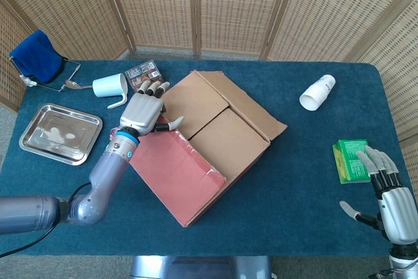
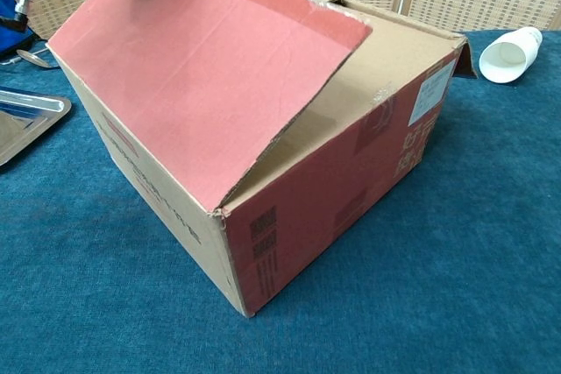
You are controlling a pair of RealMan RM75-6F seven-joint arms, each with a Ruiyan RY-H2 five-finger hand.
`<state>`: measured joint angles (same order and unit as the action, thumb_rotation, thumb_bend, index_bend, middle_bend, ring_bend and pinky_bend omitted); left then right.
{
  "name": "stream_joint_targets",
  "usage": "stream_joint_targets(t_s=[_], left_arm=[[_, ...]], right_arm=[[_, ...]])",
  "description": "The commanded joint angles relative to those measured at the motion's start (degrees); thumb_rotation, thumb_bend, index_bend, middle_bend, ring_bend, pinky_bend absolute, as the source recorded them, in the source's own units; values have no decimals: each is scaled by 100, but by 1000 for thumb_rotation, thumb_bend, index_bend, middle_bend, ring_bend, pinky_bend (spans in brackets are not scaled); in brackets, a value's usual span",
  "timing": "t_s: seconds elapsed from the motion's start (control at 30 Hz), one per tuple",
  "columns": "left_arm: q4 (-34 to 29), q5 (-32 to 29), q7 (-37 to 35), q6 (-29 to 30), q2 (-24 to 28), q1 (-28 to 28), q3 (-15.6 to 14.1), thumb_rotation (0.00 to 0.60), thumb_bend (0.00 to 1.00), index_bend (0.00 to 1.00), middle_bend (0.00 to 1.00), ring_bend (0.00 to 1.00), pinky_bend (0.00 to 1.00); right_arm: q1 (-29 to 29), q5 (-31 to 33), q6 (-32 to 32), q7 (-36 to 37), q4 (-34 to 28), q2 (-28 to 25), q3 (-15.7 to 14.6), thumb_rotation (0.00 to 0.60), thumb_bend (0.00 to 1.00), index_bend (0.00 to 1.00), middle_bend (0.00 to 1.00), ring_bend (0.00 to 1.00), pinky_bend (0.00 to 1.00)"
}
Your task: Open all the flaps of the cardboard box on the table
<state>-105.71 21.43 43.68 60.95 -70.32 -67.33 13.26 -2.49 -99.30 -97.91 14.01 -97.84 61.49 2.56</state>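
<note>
**Left hand lifts the red flap of the box**

At the far left of the table (image 1: 307, 155) a blue cloth (image 1: 36, 55) lies beside a spoon (image 1: 73, 85), and nearer the front edge sits a metal tray (image 1: 60, 133). A white mug (image 1: 110, 87) lies on its side just beyond the tray, with a small printed packet (image 1: 142, 74) next to it.

The left hand (image 1: 142, 110) rests at the top edge of the red flap (image 1: 175, 171) of the cardboard box (image 2: 351, 155). Its fingers (image 1: 155, 88) are stretched forward and close together above the flap, while the thumb points out sideways toward the box's inner flaps; whether the flap is pinched or only propped on the hand cannot be told. From the chest camera the red flap stands tilted up, hinged along the box's left side, with a gap showing beneath its free edge.

The box sits in the middle of the table, turned at an angle. Its two brown inner flaps (image 1: 208, 117) lie flat and closed. The far flap (image 1: 251, 106) is folded outward.

Right of the box a white cup (image 1: 317, 92) lies on its side. A green packet (image 1: 349, 160) sits near the right edge. The right hand (image 1: 385, 191) hovers at the lower right corner, fingers spread apart, holding nothing.
</note>
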Motion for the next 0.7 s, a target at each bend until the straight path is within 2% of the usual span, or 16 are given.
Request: stream_joint_targets(t_s=[0.03, 0.7], left_arm=[[-204, 166, -233, -54, 261, 129, 70, 1, 0, 811, 13, 0, 0], [-1152, 471, -936, -605, 1428, 376, 88, 2, 0, 811, 16, 0, 0]], right_arm=[[0, 0, 1, -13, -4, 3, 2, 600, 45, 0, 0, 0, 0], [-14, -26, 56, -65, -36, 3, -20, 600, 46, 0, 0, 0, 0]])
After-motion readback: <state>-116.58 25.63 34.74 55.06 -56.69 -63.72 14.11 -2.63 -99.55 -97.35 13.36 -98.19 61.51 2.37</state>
